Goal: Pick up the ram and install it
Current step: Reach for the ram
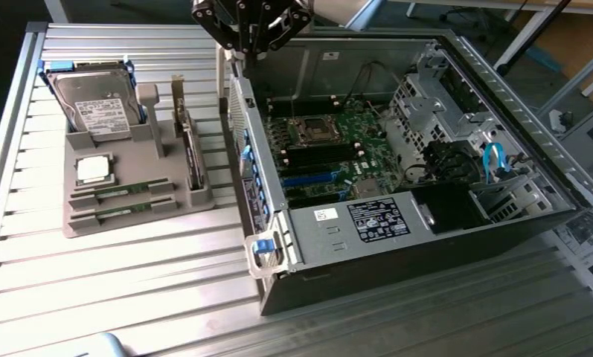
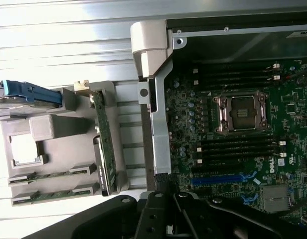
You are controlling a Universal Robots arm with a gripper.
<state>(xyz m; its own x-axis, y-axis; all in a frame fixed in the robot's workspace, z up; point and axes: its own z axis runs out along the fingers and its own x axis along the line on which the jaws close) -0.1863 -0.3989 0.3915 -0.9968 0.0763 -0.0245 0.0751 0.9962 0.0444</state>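
Pincer (image 1: 248,47) pressed together above open computer case (image 1: 396,271), two ram sticks (image 1: 123,193) in grey tray (image 1: 142,167)

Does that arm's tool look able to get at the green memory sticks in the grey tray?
Probably yes. The ram and its twin lie uncovered in the grey tray, open from above. The tool hangs over the case edge; only the upright card stands close by them.
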